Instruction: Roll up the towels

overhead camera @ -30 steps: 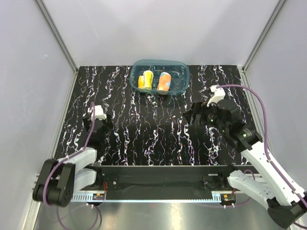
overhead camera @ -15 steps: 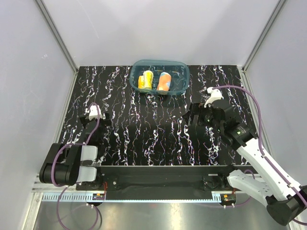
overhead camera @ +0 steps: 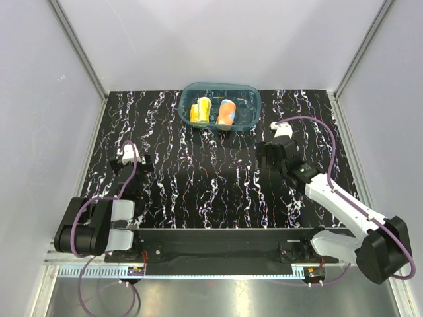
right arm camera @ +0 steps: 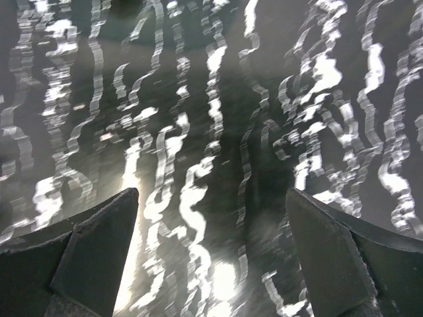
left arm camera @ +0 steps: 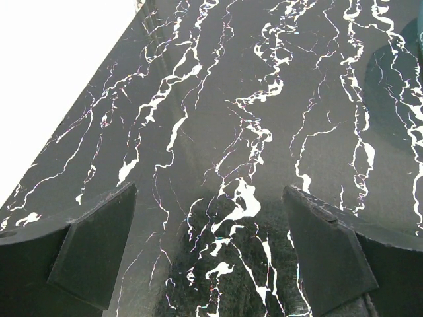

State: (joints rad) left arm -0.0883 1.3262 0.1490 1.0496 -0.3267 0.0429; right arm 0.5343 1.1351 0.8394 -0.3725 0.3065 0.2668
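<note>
While both of my hands hang spread wide over it with nothing between the fingers, the glossy black desk [overhead camera: 198,191] stretches out flat beneath me, its slab streaked with white marble-like veins that run mostly front to back. Plain pale grey walls [overhead camera: 218,39] close it in on three sides, with bare aluminium posts [overhead camera: 78,58] standing at the back corners. My left hand [left arm camera: 208,193] hovers low near the desk's left edge, its dark, matte, wedge-shaped fingers [left arm camera: 99,244] well apart. My right hand [right arm camera: 213,193] is open just as wide over the right half, where the veins look smeared and shiny in its blurred wrist view. At the back centre sits a teal translucent plastic tub [overhead camera: 252,113], oval with rounded corners. Inside it the two towels rest side by side as short, soft rolls: the yellow cloth with pale markings [overhead camera: 200,110] on the left, the orange cloth with a light-blue stripe [overhead camera: 227,113] on the right, both well apart from either hand.
</note>
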